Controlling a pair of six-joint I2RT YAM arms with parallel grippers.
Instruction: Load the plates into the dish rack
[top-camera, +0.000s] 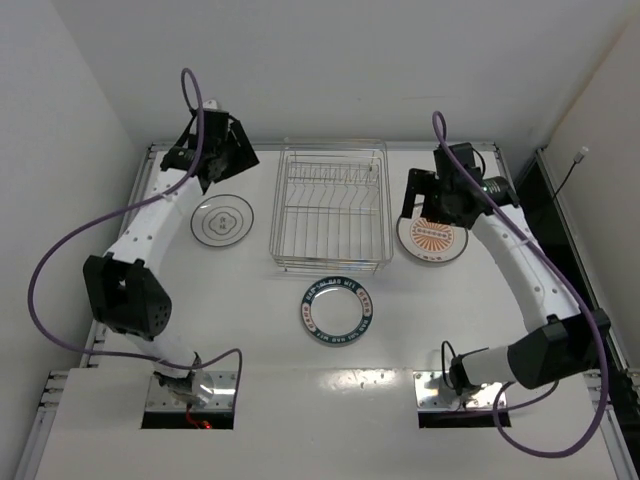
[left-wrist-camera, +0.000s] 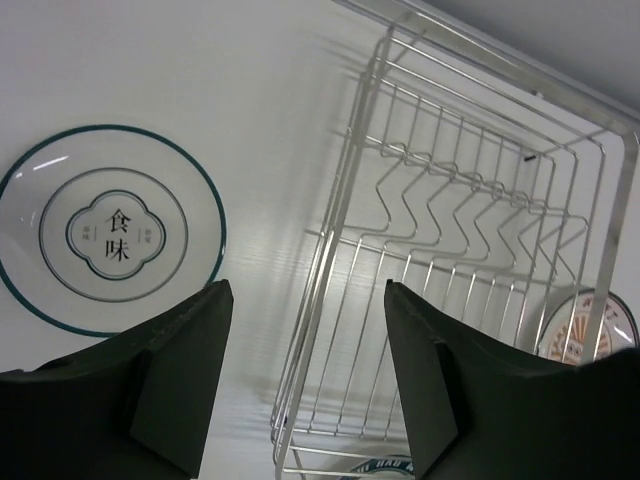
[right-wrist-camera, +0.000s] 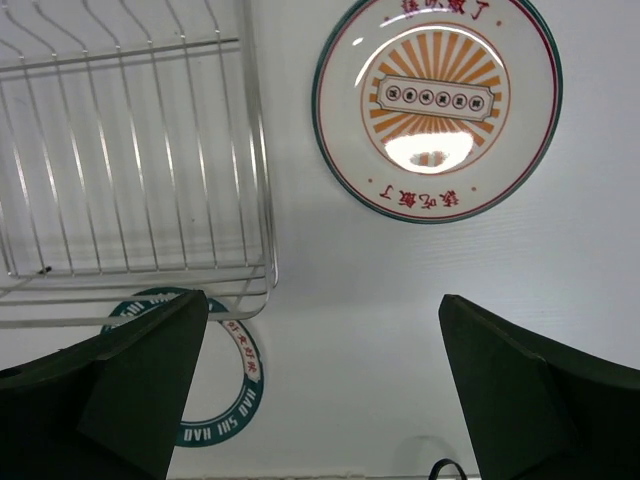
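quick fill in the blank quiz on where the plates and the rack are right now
1. The dish rack stands ____, with every plate flat on the table.
2. In the top view the orange sunburst plate lies to the rack's ____.
3. The thin-ringed plate lies to its ____.
4. The left hand and right hand both stand ____, holding nothing.
Missing words: empty, right, left, open.
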